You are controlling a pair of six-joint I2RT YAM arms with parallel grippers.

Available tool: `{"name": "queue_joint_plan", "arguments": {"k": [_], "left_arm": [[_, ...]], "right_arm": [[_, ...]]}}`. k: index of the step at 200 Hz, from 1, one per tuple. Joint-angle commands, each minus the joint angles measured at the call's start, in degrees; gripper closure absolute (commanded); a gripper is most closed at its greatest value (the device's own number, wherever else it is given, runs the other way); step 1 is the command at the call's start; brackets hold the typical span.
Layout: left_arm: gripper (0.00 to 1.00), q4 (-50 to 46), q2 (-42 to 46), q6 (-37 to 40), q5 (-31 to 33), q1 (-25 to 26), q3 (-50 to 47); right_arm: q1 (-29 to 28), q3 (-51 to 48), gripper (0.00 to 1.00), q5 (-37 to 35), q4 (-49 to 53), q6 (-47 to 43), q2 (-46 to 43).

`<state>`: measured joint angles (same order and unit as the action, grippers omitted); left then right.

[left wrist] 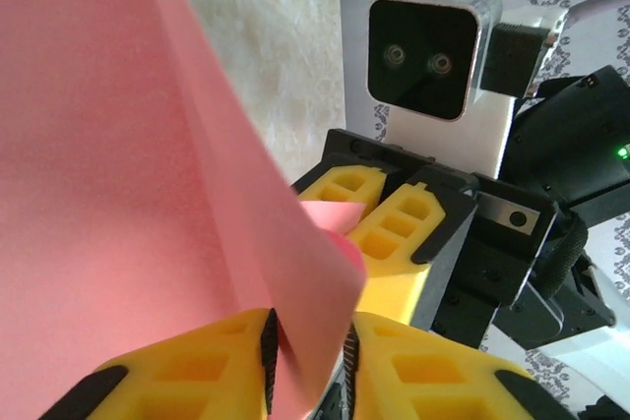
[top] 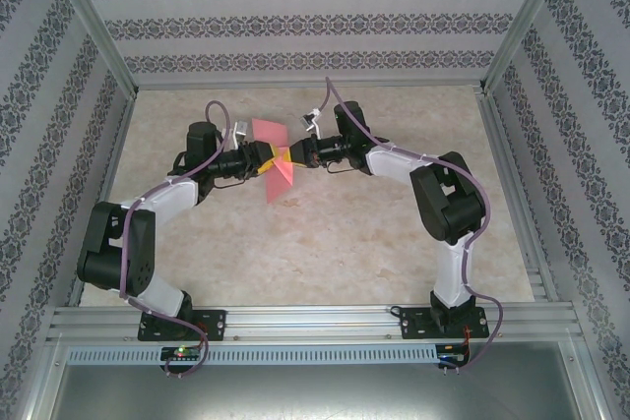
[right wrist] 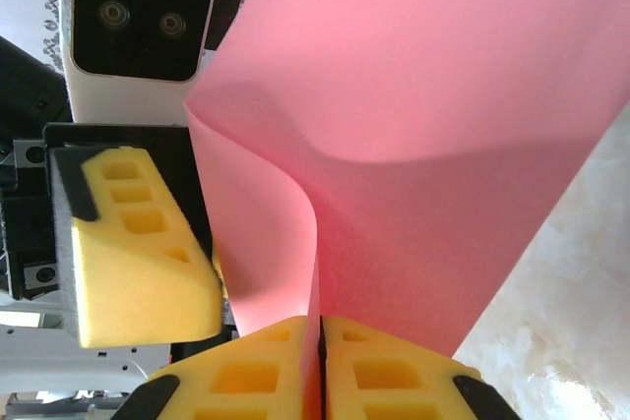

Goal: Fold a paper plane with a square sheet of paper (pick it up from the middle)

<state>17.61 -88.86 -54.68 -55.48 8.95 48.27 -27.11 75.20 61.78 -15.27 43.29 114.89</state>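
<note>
Yellow pads [left wrist: 197, 371] of the left pincer [left wrist: 307, 356] sat closest to its wrist camera, one on each side of the square sheet of paper [left wrist: 118, 194], with only a narrow gap between them. A fold of the pink sheet filled that gap and seemed to touch both inner faces. From where I stood I could not tell whether the jaws were truly pinching it or merely close around it. On the opposite side of the sheet, the right pincer [right wrist: 320, 346] had its two yellow fingers pressed almost together. A thin edge of the paper was clamped in the slit between them, so it was gripping the sheet. From that grip the paper rose and bowed, one flap curling back beside a finger [right wrist: 128, 243] of the left pincer. Seen from above, the sheet was held up off the desk [top: 345, 253], over its far half, standing on edge rather than lying flat, with its lower corner pointing toward the near side. Both pincers met nose to nose at the sheet's middle. The left arm [top: 167, 194] reached in from the sheet's left and the right arm [top: 433, 184] from its right.
</note>
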Motion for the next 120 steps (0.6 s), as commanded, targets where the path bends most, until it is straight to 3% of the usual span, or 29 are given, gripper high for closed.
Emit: {"name": "queue_joint_plan", "arguments": {"k": [1,31,56,101,120], "left_arm": [[0.75,-3.1,-0.6,3.4,-0.7,0.5,1.9],[0.84,-3.2,-0.8,3.7,-0.4,0.5,2.2],[0.88,-2.5,-1.1,3.5,-0.5,0.6,2.5],[0.90,0.6,-0.8,1.6,-1.1,0.5,2.7],[0.90,2.9,-0.7,0.1,-1.7,0.5,2.8]], "right_arm": [[0.4,-0.1,0.86,-0.2,-0.7,-0.2,-0.5],[0.7,-0.6,0.81,-0.5,0.2,-0.9,-1.4],[1.2,-0.9,0.69,-2.0,2.7,-2.3,-2.8],[2.5,-1.3,0.55,-6.8,14.0,-8.8,-7.7],[2.6,-2.7,0.48,-6.7,14.1,-8.0,-7.9]]}}
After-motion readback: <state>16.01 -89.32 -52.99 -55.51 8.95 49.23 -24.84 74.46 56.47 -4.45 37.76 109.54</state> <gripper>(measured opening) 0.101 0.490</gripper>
